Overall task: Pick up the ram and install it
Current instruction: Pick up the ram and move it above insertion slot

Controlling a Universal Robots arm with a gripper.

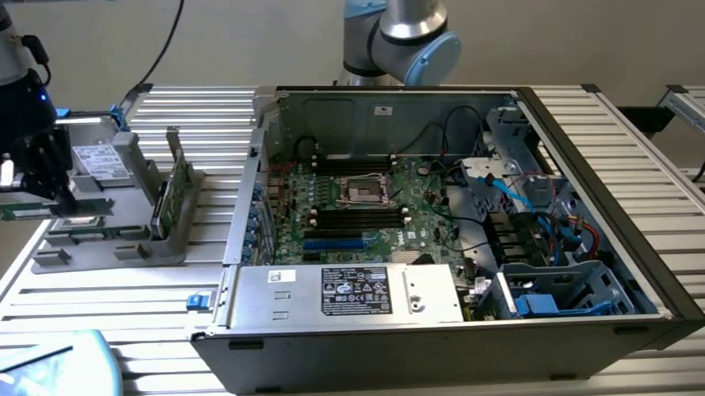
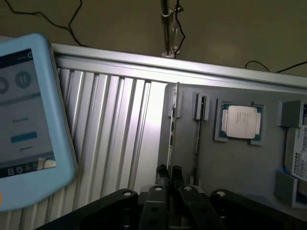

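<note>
The ram [image 1: 44, 210] is a long green stick held level at the exterior view's far left, over the grey parts tray [image 1: 99, 247]. My black gripper [image 1: 46, 191] is shut on it from above. In the wrist view the ram [image 2: 172, 129] runs edge-on as a thin line away from my gripper [image 2: 169, 171], with both fingers pressed against its sides. The open computer case [image 1: 617, 247] lies to the exterior view's right, its green motherboard [image 1: 418, 186] showing black slot strips [image 1: 352, 219] on both sides of the processor socket.
Another green stick [image 1: 173, 186] stands upright in the tray's holder. A square silver processor chip [image 2: 241, 122] and a labelled drive [image 2: 298, 160] lie on the tray. A light-blue tablet [image 2: 24, 120] rests on the ribbed metal table [image 1: 111, 305]. The case wall [image 1: 248, 206] rises between tray and motherboard.
</note>
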